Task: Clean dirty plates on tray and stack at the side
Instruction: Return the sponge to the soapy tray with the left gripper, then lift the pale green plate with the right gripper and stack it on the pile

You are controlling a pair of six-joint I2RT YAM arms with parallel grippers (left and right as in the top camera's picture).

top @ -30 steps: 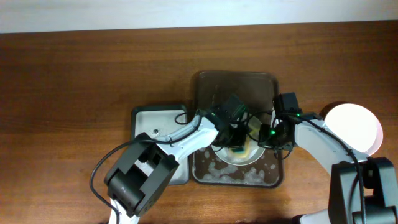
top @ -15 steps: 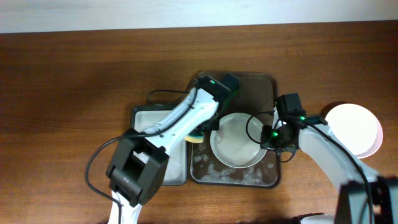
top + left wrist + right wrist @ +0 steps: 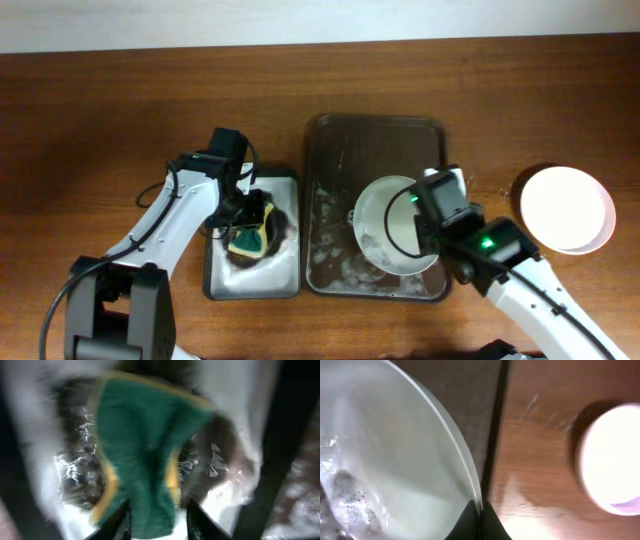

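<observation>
Along the near edge of the large dark brown rectangular tray (image 3: pixel 375 135), white foam (image 3: pixel 340 270) is spread over the tray floor. Just beyond it, a white round shallow plate (image 3: pixel 392 238) is held over the near right part of this tray. Whether the plate is touching the tray floor cannot be told. Its rim at 3 o'clock is pinched by the right end effector (image 3: pixel 480 512), whose two dark fingers (image 3: pixel 469 521) are pressed together on it. Water and small suds are seen inside the plate in the right wrist view.

At 9 o'clock of the brown tray, just beside it, a small grey rectangular tray (image 3: pixel 222 288) is set on the wooden worktop (image 3: pixel 120 110). Over it, the left end effector (image 3: pixel 157 522) is opening to let go of a green sponge with yellow edges (image 3: pixel 142 440). The sponge is buckled below the parted fingers. It is released over the end effector's dark reflection on the grey tray floor. The left wrist view is blurred, so contact with that floor cannot be judged.

At 3 o'clock of the brown tray, apart from it, two more plates are stacked on the worktop. A white round plate (image 3: pixel 562 205) is laid on a pale pink plate (image 3: pixel 604 232), of which only a crescent of rim at 4 o'clock is shown.

Wet streaks are seen on the far half of the brown tray.
</observation>
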